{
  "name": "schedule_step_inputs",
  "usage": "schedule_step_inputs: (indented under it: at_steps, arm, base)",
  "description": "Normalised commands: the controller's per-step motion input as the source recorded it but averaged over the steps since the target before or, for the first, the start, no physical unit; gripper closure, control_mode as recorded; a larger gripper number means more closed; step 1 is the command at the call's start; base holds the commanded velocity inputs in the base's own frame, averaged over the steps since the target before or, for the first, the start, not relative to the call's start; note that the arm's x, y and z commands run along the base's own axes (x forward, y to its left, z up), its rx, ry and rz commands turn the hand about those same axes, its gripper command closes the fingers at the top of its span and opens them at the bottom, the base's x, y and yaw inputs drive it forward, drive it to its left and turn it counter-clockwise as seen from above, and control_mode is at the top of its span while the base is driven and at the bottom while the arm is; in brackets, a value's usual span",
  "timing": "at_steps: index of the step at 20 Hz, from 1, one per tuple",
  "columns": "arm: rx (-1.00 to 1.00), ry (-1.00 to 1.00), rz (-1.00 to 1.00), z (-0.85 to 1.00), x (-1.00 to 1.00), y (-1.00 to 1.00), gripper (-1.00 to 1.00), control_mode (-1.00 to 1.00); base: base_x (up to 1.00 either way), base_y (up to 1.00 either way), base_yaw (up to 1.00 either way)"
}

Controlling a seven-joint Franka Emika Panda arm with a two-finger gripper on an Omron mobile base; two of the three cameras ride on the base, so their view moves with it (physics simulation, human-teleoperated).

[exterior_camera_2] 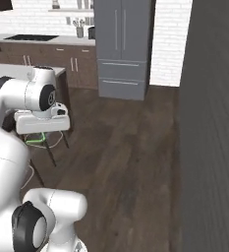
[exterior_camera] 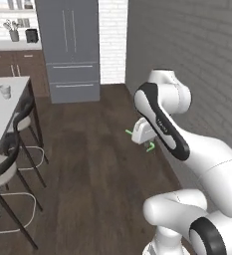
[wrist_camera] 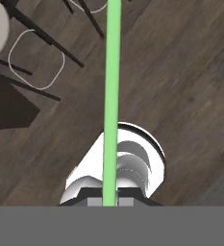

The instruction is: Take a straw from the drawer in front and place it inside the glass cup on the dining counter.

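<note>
One dark wooden floor (exterior_camera: 97,164) spreads across most of the scene, with a grey brick wall (exterior_camera: 197,60) rising along its right side in the left base view. A tall grey fridge (exterior_camera: 70,47) stands at the far end, beside a strip of white brick, and brown cabinets (exterior_camera_2: 62,61) under a white worktop run along the back wall to its left. The white-topped dining desk (exterior_camera: 0,112) sits at the left edge of the left base view, well apart from the arm, with dark round stools (exterior_camera: 10,164) drawn up along its near side. The white arm (exterior_camera: 162,124) bends over the open floor, away from the desk.

The glass cup (exterior_camera: 5,91) stands upright on the desk top near its far end, a small whitish tumbler with nothing in it.

The fingers (wrist_camera: 110,199) are closed on the straw (wrist_camera: 112,96), clamped at its lower part in the hand view, so that the thin green tube runs straight up the middle of that view over the floor. In the left base view the straw sticks out of both sides of the hand as short green ends, and in the right base view a green piece shows just below the hand (exterior_camera_2: 42,122). The straw is held in the air above the floor, well apart from the cup.
</note>
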Motion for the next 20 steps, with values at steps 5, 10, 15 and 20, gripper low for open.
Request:
schedule_step_inputs:
  at_steps: [5, 10, 15, 20]
  arm:
    - [0.00, 0.00, 0.00, 0.00, 0.00, 0.00, 1.00, 1.00]
    - [0.00, 0.00, 0.00, 0.00, 0.00, 0.00, 1.00, 1.00]
    - [0.00, 0.00, 0.00, 0.00, 0.00, 0.00, 1.00, 1.00]
    - [0.00, 0.00, 0.00, 0.00, 0.00, 0.00, 1.00, 1.00]
  base:
    - [1.00, -0.34, 0.33]
    - [1.00, -0.34, 0.34]
    - [1.00, -0.34, 0.35]
    - [1.00, -0.33, 0.37]
